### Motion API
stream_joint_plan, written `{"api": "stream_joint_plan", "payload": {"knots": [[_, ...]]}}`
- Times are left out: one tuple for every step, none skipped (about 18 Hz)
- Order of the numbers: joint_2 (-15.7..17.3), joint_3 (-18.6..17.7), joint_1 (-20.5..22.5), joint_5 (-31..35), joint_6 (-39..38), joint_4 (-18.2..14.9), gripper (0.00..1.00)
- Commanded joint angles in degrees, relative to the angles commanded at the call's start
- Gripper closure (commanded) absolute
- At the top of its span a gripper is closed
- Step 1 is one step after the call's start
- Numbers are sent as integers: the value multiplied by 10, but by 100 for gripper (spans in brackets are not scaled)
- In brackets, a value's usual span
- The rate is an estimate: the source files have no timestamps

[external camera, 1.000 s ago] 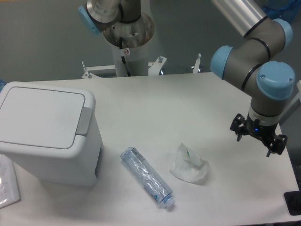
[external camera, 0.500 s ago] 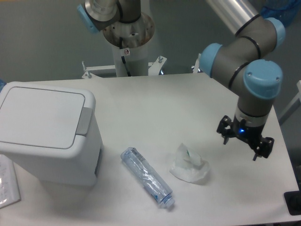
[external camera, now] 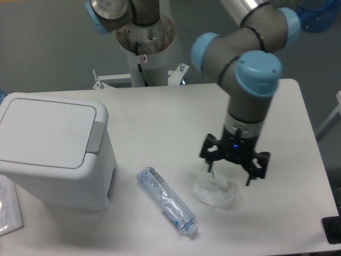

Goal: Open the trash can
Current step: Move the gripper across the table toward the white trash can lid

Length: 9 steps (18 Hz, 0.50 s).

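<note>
The trash can [external camera: 53, 154] is a large boxy white bin at the left of the table. Its flat white lid [external camera: 45, 132] lies shut, and the grey latch tab [external camera: 96, 136] sits on the right edge of the lid. My gripper [external camera: 230, 175] hangs far to the right of the bin, over the right middle of the table. Its jaws point down and stand apart with nothing between them. It hovers well above a crumpled white wrapper [external camera: 214, 193].
A clear plastic bottle [external camera: 166, 201] lies on its side between the bin and the wrapper. A sheet in a clear sleeve [external camera: 7, 207] lies at the bottom left corner. A black object [external camera: 331, 229] sits at the table's bottom right edge. The arm's base post [external camera: 145, 50] stands behind the table.
My gripper has moved left from near the table's right edge to above the crumpled wrapper. The trash can lid is shut as before. The bottle and wrapper have not moved.
</note>
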Motion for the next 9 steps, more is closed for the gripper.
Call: {"api": "stream_joint_plan", "payload": {"knots": [[9, -4, -11, -8, -18, 0, 0], [18, -10, -18, -20, -33, 0, 0], [31, -17, -23, -35, -46, 0, 0], [41, -23, -24, -54, -57, 1, 0], [48, -24, -25, -75, -71, 1, 0], [54, -23, -25, -93, -89, 3, 0], [56, -23, -25, -105, -105, 5, 0], [57, -23, -24, -115, -118, 6, 0], [58, -23, -22, -122, -128, 7, 0]]}}
